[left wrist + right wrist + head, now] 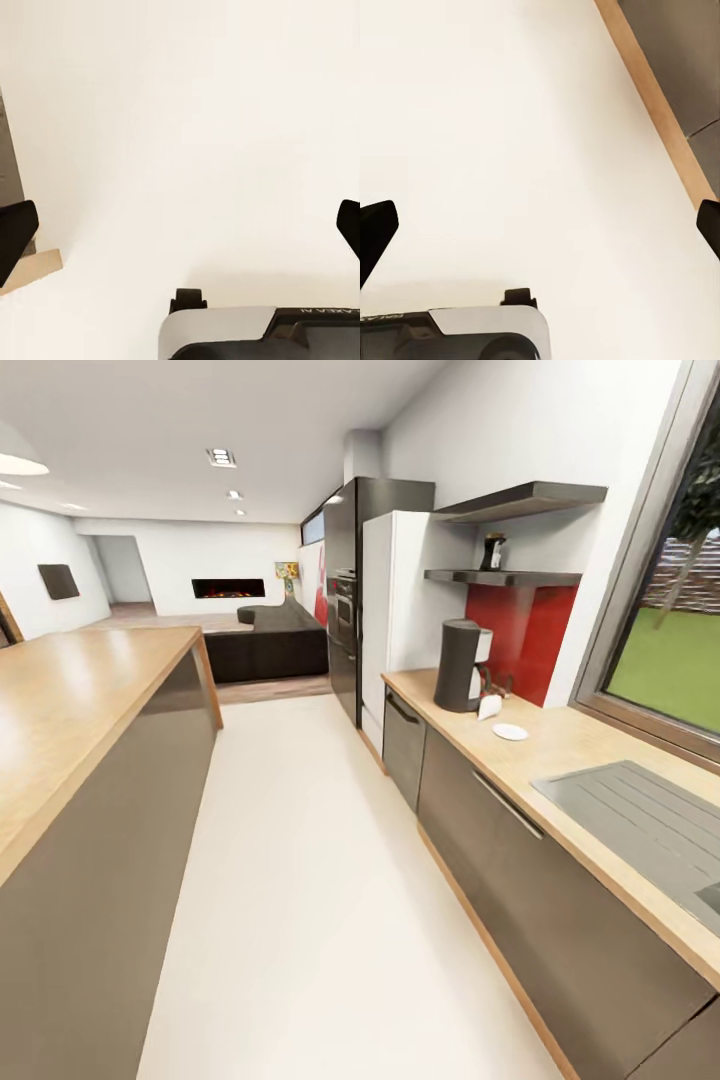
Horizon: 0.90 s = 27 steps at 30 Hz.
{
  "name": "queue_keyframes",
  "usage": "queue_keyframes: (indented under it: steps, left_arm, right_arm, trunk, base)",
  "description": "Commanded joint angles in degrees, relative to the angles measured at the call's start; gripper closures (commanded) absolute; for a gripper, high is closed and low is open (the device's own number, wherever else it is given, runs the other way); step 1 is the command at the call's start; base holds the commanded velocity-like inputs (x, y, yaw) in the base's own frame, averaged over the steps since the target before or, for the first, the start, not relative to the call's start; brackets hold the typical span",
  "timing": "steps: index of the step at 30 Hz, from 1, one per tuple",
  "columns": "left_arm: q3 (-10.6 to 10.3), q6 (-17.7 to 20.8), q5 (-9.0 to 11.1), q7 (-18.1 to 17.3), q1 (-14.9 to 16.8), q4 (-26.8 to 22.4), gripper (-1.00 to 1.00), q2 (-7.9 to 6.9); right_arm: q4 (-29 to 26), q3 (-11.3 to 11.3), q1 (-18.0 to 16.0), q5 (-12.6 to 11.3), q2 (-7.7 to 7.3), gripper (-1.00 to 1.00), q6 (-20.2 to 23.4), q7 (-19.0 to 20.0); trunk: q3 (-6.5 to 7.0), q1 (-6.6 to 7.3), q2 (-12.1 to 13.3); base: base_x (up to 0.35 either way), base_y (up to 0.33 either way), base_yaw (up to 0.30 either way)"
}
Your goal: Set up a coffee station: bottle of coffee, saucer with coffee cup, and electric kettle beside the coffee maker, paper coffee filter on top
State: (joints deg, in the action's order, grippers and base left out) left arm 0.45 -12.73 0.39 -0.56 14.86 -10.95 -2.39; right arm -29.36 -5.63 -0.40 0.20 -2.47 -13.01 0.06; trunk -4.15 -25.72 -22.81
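Note:
The dark coffee maker (462,665) stands on the right-hand countertop (570,745) by the red backsplash. A small white item (489,706) lies at its foot; I cannot tell what it is. A white saucer (510,732) sits on the counter a little nearer. The dark bottle of coffee (492,551) stands on the lower wall shelf (505,577) above. My left gripper (180,232) is open over the pale floor with nothing between its fingers. My right gripper (540,232) is open too, near the cabinet's wooden plinth (660,120).
A long island counter (70,700) runs along the left, with a white floor aisle (300,880) between it and the right cabinets. A sink drainboard (640,820) is set into the near counter. A white fridge (395,600) and a dark oven unit (345,610) stand beyond.

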Motion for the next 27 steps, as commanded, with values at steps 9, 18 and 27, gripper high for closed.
queue_keyframes:
  steps: [9,18,27]
  left_arm:
    - [0.15,-4.99,0.36,0.12,-0.17,0.14,-1.00,-2.37]
    - [0.28,-5.37,0.35,0.05,-0.18,0.14,-1.00,-1.54]
    - [3.04,-5.40,0.38,-0.09,-0.18,0.15,-1.00,-2.14]
  right_arm:
    - [0.05,-0.04,-0.04,0.01,0.38,-1.00,-0.61,0.10]
    - [0.52,1.78,-0.04,3.50,0.03,-1.00,-0.95,-0.20]
    - [0.72,2.11,-0.04,4.03,0.17,-1.00,-0.96,-0.23]
  trunk:
    - [-0.12,-0.07,-0.11]
    - [-0.12,-0.07,-0.11]
    - [-0.12,-0.07,-0.11]
  base:
    - [0.335,0.000,0.000]
    - [0.335,0.001,0.000]
    - [0.335,0.091,0.000]
